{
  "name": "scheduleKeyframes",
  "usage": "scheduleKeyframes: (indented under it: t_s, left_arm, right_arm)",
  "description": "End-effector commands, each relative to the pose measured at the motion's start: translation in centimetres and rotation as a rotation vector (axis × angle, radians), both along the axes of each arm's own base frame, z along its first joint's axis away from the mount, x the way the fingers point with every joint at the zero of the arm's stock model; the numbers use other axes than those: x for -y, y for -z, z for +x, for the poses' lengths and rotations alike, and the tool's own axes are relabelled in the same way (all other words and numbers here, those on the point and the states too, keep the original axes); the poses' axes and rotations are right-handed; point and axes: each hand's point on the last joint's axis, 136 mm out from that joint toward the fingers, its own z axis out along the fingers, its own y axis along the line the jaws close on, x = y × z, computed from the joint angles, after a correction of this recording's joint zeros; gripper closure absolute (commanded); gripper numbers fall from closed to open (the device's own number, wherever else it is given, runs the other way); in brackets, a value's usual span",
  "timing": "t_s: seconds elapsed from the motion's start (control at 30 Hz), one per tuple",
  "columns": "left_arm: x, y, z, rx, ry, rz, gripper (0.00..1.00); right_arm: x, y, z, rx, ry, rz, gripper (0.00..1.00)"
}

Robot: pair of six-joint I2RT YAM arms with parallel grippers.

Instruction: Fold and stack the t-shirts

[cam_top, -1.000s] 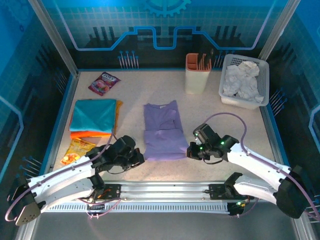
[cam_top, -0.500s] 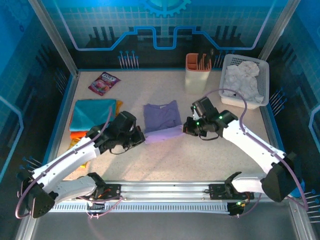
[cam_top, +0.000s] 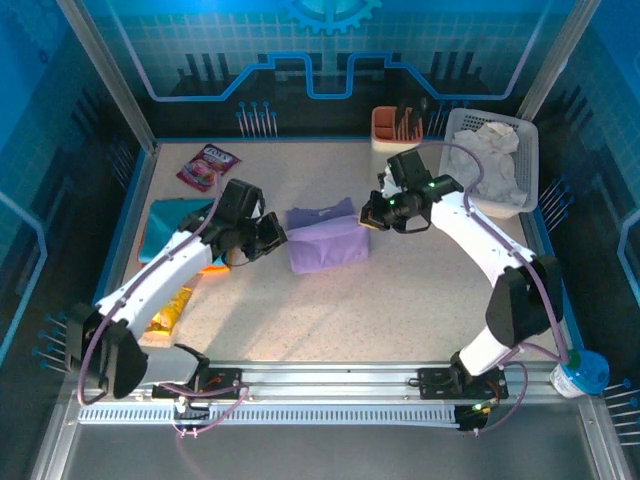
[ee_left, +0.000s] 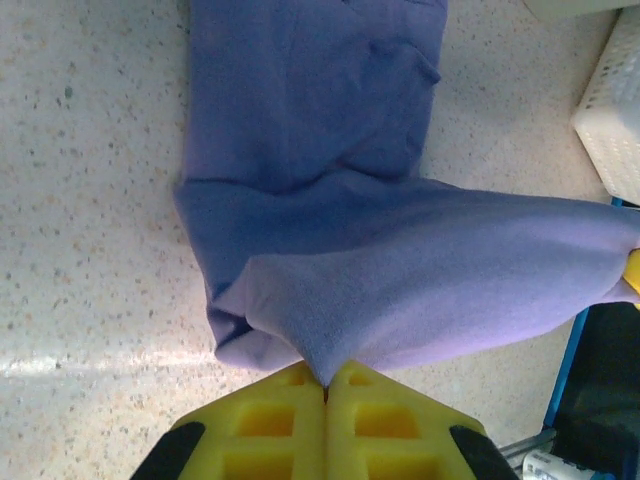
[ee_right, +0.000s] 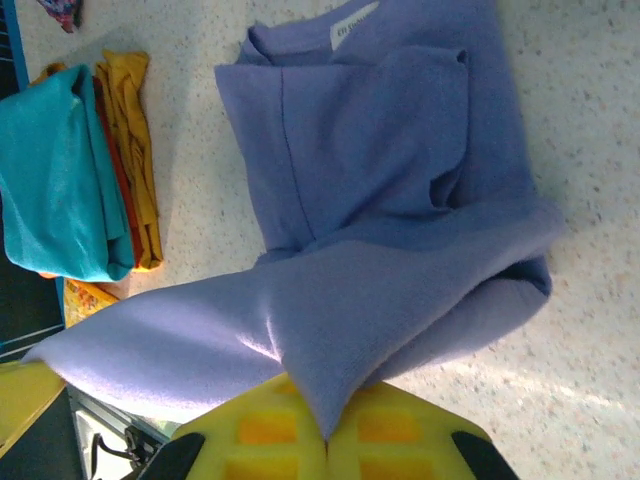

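Speckled beige tabletop [cam_top: 420, 290] is draped with a lavender-purple cloth t-shirt [cam_top: 328, 240], its raised edge clamped by left gripper [cam_top: 274, 238] and right gripper [cam_top: 368, 217].

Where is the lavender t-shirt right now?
In the top external view the lavender t-shirt lies mid-table, its lifted edge pinched by the left end effector and right end effector, right of the teal t-shirt.

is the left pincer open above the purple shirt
No, in the left wrist view the left pincer is shut tight on a pinched-up corner of the lavender t-shirt.
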Motion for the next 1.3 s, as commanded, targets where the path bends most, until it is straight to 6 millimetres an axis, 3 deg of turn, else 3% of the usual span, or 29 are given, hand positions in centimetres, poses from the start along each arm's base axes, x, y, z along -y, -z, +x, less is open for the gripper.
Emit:
scheduleKeyframes:
  t_s: [0.0, 0.8, 1.27]
  left_arm:
    - [0.5, -1.2, 2.2, 0.044, 0.053, -0.034, 1.00]
    - [-1.4, -0.2, 11.2, 0.071, 0.107, 0.079, 1.00]
    - [-4.0, 3.7, 15.7, 0.060, 0.080, 0.076, 1.00]
  right_arm:
    - [-0.1, -1.3, 1.6, 0.026, -0.018, 0.027, 1.00]
    - [-1.8, 0.3, 10.6, 0.038, -0.012, 0.060, 1.00]
    - [-2.3, 2.6, 14.8, 0.052, 0.009, 0.092, 1.00]
